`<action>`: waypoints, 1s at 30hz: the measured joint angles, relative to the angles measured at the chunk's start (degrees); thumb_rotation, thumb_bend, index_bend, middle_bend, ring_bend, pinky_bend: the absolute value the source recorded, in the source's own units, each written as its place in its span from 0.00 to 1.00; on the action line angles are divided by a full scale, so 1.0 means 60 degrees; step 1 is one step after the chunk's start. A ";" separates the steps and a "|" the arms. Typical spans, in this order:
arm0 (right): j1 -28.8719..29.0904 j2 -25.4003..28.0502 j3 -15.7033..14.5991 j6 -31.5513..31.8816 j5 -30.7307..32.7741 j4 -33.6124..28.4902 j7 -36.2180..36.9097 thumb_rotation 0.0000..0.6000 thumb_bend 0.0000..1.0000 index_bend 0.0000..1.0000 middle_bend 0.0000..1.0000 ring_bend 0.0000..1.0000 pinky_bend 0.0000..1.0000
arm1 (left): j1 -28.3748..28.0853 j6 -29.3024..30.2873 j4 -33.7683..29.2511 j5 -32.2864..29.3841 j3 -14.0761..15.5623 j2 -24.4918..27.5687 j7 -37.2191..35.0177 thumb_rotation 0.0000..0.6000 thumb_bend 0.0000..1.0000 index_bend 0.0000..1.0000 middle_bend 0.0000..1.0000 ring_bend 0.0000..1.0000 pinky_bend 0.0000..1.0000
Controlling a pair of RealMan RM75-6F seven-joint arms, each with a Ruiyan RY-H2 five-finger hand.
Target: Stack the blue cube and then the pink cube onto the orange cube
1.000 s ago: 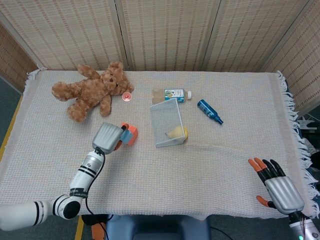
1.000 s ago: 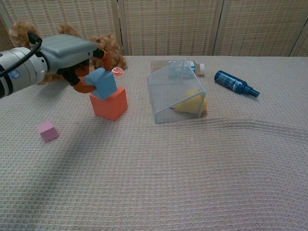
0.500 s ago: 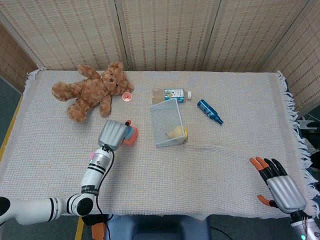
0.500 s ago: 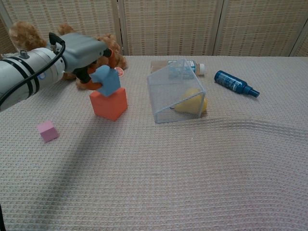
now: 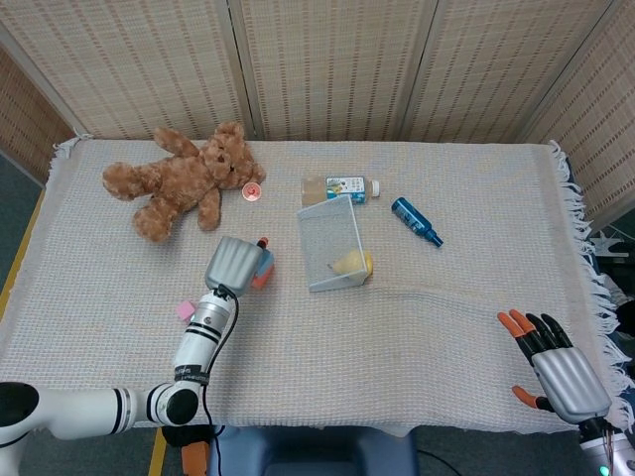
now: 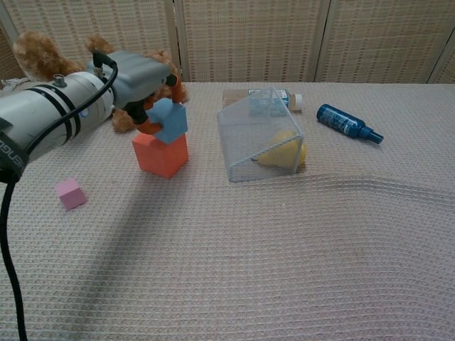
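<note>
My left hand [image 6: 138, 74] [image 5: 235, 263] grips the blue cube [image 6: 169, 121], which hangs tilted just above the top of the orange cube [image 6: 161, 153]; whether the two touch is unclear. In the head view the hand covers most of both cubes, leaving only a sliver of blue cube [image 5: 266, 262] and orange cube [image 5: 259, 280] showing. The pink cube [image 6: 70, 193] [image 5: 186, 309] lies alone on the cloth, nearer me and to the left of the orange cube. My right hand [image 5: 558, 365] rests open with its fingers spread by the table's near right corner.
A tipped clear container [image 6: 261, 138] with a yellow object inside lies right of the cubes. Behind it are a drink bottle [image 5: 340, 187] and a dark blue bottle [image 6: 348, 123]. A teddy bear [image 5: 181, 179] and a small red-and-white disc [image 5: 252, 190] sit at the back left.
My left hand has carried the blue cube to the right, a little further over the orange cube's top. The right hand has barely shifted.
</note>
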 measured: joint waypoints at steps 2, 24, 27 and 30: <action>-0.0002 0.0005 0.0003 0.0013 -0.0003 0.0003 0.0017 1.00 0.08 0.00 0.00 0.00 0.00 | -0.0050 0.0015 0.0097 -0.0055 0.0008 -0.0041 0.0008 1.00 0.37 0.82 1.00 1.00 1.00; -0.0028 0.0040 0.0012 0.0068 -0.0029 -0.0032 0.0036 1.00 0.08 0.00 0.00 0.00 0.00 | -0.0264 0.0185 0.0478 -0.0651 0.0132 -0.0265 0.0043 1.00 0.36 0.76 1.00 1.00 1.00; -0.0033 0.0041 0.0015 0.0077 -0.0025 -0.0037 0.0028 1.00 0.08 0.00 0.00 0.00 0.00 | -0.0294 0.0187 0.0512 -0.0759 0.0137 -0.0281 0.0080 1.00 0.36 0.74 1.00 1.00 1.00; -0.0036 0.0041 0.0025 0.0082 -0.0009 -0.0038 0.0028 1.00 0.08 0.00 0.00 0.00 0.00 | -0.0315 0.0170 0.0517 -0.0784 0.0171 -0.0265 0.0084 1.00 0.36 0.70 1.00 1.00 1.00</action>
